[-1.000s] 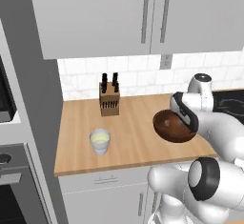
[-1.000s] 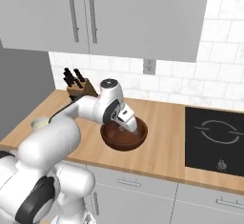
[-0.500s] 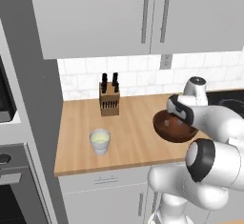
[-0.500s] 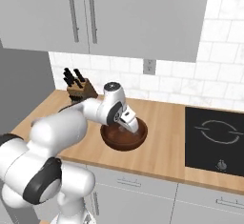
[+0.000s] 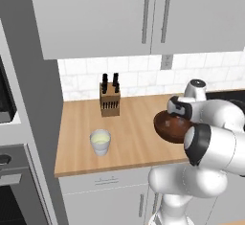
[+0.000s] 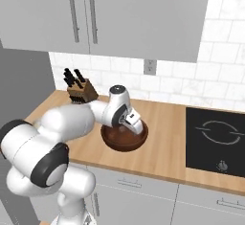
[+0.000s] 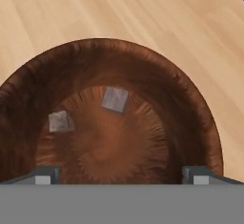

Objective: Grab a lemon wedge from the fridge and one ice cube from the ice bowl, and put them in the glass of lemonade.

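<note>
The dark brown ice bowl [image 7: 190, 104] lies right under my hand, with two grey ice cubes [image 7: 116, 99] [image 7: 60, 121] on its bottom. My gripper [image 7: 121, 174] hangs open just above the bowl, its fingertips [image 7: 47, 174] spread wide and nothing between them. On the wooden counter the ice bowl [image 5: 167, 128] [image 6: 123, 140] sits under my gripper [image 6: 134, 125]. The glass of lemonade [image 5: 100, 142] stands apart to the left near the front edge, holding pale yellow liquid. The lemon wedge and the fridge are out of view.
A knife block [image 5: 110, 102] [image 6: 79, 90] stands at the back of the counter against the tiled wall. A black cooktop [image 6: 217, 140] lies to the right of the bowl. Wall cupboards [image 5: 143, 13] hang overhead. An oven front [image 5: 14, 190] sits at the lower left.
My hand has stayed over the bowl with the jaws wide. The arm's elbow has swung higher and nearer the cameras. The bowl, glass and knife block have not moved.
</note>
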### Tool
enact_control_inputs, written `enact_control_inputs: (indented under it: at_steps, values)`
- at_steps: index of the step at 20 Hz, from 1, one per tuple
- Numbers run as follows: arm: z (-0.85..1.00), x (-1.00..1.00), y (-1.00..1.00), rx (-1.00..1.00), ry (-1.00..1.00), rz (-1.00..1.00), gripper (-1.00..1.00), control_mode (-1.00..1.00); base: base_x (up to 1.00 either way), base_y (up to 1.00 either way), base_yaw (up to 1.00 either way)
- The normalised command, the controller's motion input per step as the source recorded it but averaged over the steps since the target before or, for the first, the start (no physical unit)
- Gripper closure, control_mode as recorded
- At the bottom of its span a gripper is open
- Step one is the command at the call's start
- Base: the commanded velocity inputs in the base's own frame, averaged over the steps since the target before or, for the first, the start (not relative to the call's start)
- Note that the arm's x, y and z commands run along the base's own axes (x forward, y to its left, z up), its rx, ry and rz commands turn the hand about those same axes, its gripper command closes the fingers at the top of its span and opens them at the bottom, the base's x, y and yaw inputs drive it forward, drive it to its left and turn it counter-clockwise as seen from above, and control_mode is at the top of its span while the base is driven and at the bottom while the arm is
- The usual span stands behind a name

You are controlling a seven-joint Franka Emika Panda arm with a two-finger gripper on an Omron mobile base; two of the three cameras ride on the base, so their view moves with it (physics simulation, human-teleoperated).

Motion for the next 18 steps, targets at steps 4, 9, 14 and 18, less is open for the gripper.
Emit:
enact_control_inputs:
  at_steps: [4,9,14,18]
  values:
    - [-0.29,0.21,-0.03,0.00,0.00,0.00,-1.00,-1.00,0.00,0.00,0.00]
    - [-0.24,0.22,-0.04,0.00,0.00,0.00,-1.00,-1.00,0.00,0.00,0.00]
    - [-0.17,0.25,-0.11,0.00,0.00,0.00,-1.00,-1.00,0.00,0.00,0.00]
    - [-0.10,0.22,-0.11,0.00,0.00,0.00,-1.00,-1.00,0.00,0.00,0.00]
